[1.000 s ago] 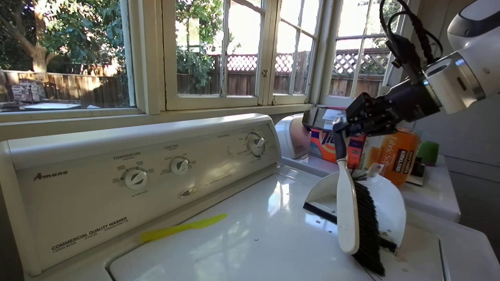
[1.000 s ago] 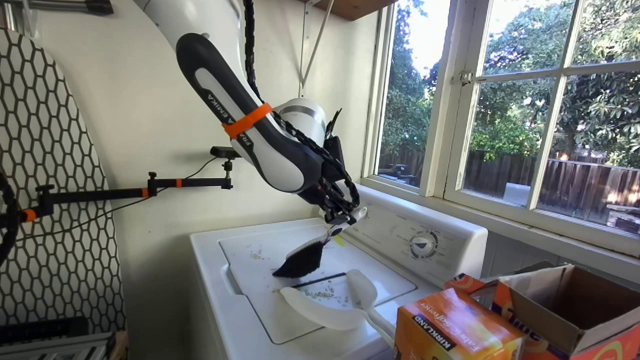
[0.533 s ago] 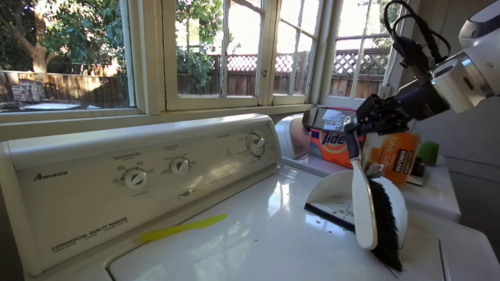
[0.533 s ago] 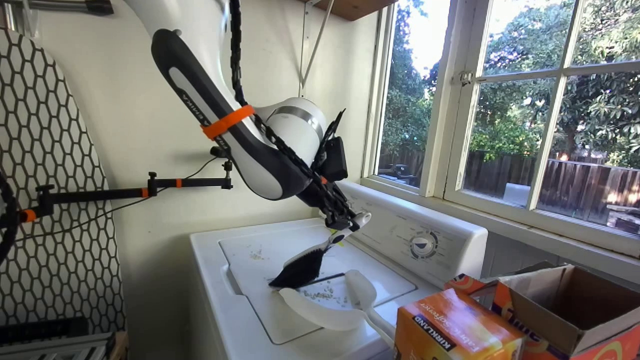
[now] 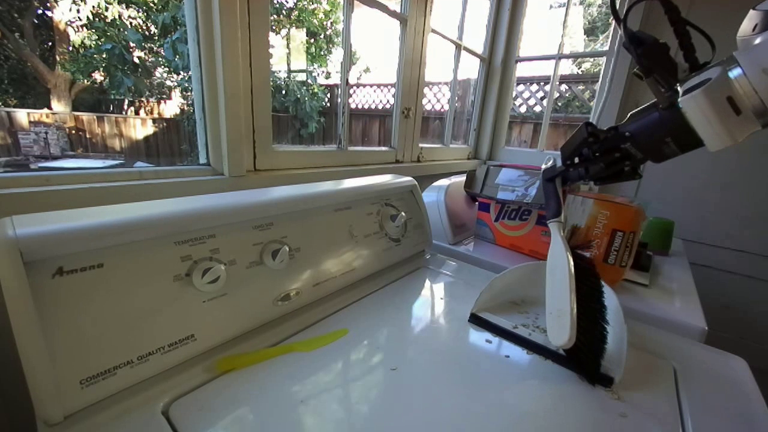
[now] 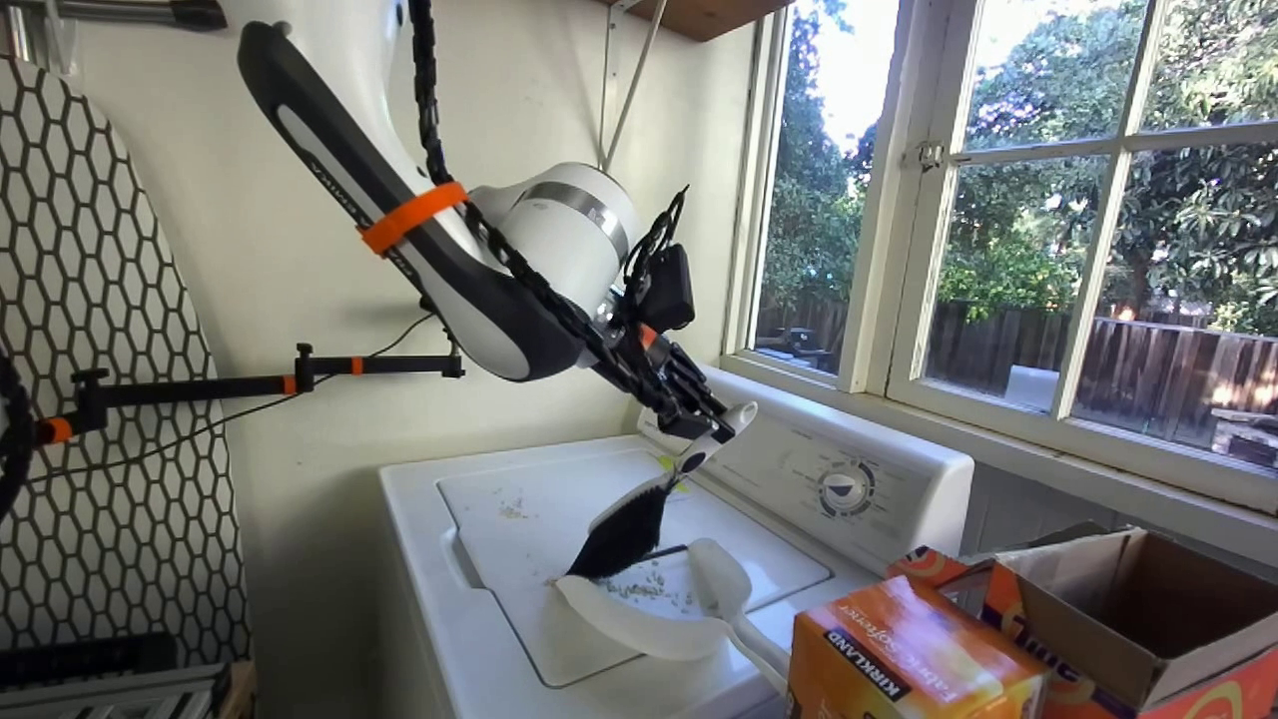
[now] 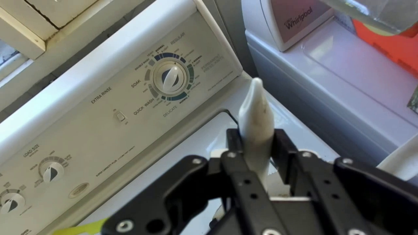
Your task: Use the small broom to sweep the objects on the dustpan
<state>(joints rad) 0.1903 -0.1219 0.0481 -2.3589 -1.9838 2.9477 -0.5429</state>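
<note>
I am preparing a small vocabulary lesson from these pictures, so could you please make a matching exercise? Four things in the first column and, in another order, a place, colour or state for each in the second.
Column 1
1) small broom
2) dustpan
3) Kirkland Fabric Softener box
4) knife-shaped tool

Column 2
A) mostly orange
B) small pale bits lie in it
C) yellow-green, near the control panel
D) held by the handle in the gripper

Right pairs: 1-D, 2-B, 3-A, 4-C
</note>
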